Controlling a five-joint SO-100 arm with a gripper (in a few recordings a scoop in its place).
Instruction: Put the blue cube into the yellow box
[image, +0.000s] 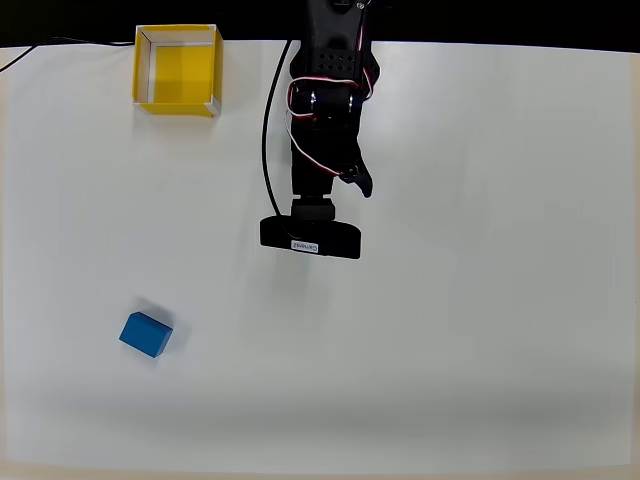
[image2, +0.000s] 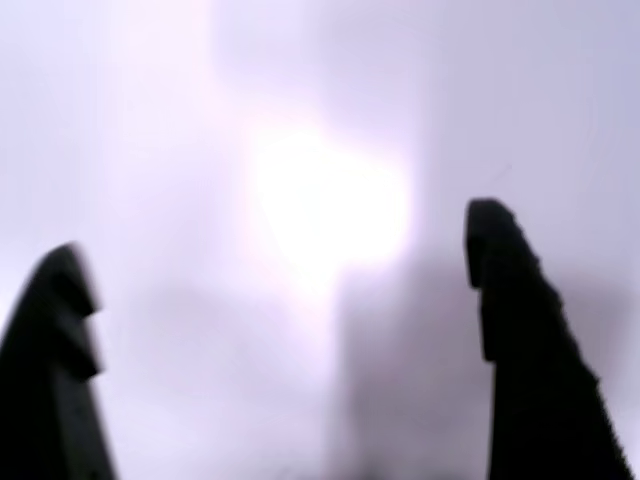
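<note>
My fingertips (image2: 500, 250) stand wide apart over bare table (image: 480, 330), holding nothing, and the blue cube (image: 146, 334) lies well apart from the yellow box (image: 178, 70).

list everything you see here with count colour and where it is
small solid bright-blue cube: one, blue, lower left of the overhead view, lying alone on the table, apart from the arm and the box
square open-topped yellow box with thin white rims: one, yellow, upper left of the overhead view at the table's far edge, nothing inside
flat white table: one, white, under everything
thin black cable: one, black, running beside the arm, top centre of the overhead view
black robot arm with red and white wires: one, black, top centre of the overhead view
tool: one, black, two fingers apart in the wrist view, nothing between them, blurred pale surface behind
</note>
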